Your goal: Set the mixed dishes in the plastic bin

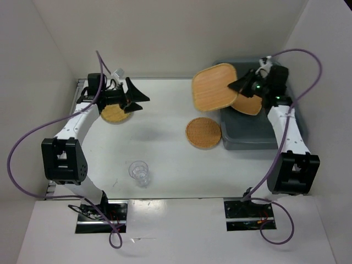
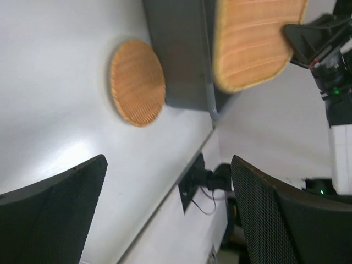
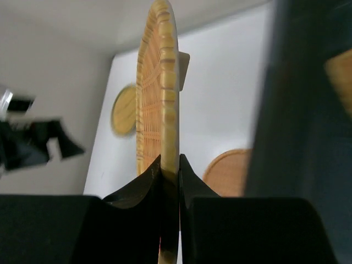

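Your right gripper (image 3: 169, 162) was clamped on the rim of the rounded square plate (image 1: 214, 87). In the right wrist view its two fingers (image 3: 144, 181) pinched the plate's edge from either side with no gap showing. The plate was held up off the table (image 1: 165, 118) and tilted. From the top view it overlapped the far left corner of the plastic bin (image 1: 250, 142), so part of it hung over the bin and part over the table.

You had one tan plate (image 1: 250, 104) lying inside the bin, near its middle. The right gripper covered part of it, so I could not tell its shape.

A round plate (image 1: 203, 132) lay flat on the table outside the bin, right against the bin's left wall.

Your left gripper (image 1: 138, 100) was at the far left of the table with its fingers (image 2: 55, 212) spread wide and nothing between them. A second round plate (image 1: 114, 113) lay on the table just beside it, partly hidden under the gripper in the top view. The gripper was not touching it.

The clear cup (image 1: 139, 171) stood upright on the near left part of the table, well apart from both grippers and from the bin, with your left arm's elbow nearby
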You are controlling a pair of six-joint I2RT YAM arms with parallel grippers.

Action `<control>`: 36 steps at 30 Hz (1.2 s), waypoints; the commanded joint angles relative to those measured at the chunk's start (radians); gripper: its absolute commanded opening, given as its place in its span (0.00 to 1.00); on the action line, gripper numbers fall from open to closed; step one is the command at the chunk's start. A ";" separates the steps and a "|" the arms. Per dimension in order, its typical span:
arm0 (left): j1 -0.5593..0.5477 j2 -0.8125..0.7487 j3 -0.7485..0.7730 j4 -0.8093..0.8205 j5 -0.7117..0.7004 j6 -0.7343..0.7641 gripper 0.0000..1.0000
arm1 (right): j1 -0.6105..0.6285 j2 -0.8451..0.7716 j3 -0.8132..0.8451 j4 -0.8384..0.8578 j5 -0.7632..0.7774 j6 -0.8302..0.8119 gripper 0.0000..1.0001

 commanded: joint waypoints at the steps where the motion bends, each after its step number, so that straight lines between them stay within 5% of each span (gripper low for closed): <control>1: 0.019 -0.105 -0.025 -0.053 -0.074 0.080 1.00 | -0.128 -0.058 0.095 -0.015 0.139 0.044 0.00; 15: 0.019 -0.194 -0.171 -0.064 -0.122 0.101 1.00 | -0.202 0.086 0.149 -0.095 0.670 0.053 0.00; 36: 0.019 -0.213 -0.218 -0.035 -0.142 0.072 1.00 | -0.202 0.471 0.357 -0.068 0.615 0.113 0.01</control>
